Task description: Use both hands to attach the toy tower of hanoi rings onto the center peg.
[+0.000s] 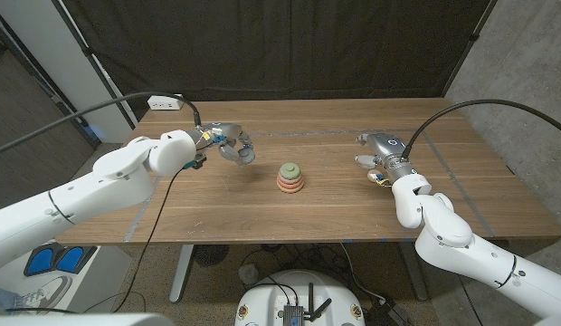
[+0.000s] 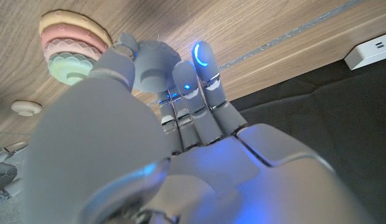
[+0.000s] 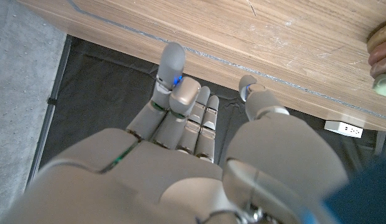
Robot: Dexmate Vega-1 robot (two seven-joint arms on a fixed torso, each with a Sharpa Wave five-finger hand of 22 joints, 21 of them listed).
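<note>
Several pastel rings [image 1: 291, 178], scallop-edged and matte, sit stacked on the center peg near the middle of the wooden tabletop [image 1: 217, 213], with bare wood on every side of them. No readable writing shows anywhere. Left of the stack, the left hand [image 1: 230, 143] grips a grey ring [image 1: 245, 154] in its fingers above the wood. Well apart on the other side, the right hand [image 1: 380, 154] holds nothing, fingers apart. At the far left edge lies a white power strip [image 1: 166, 102].
</note>
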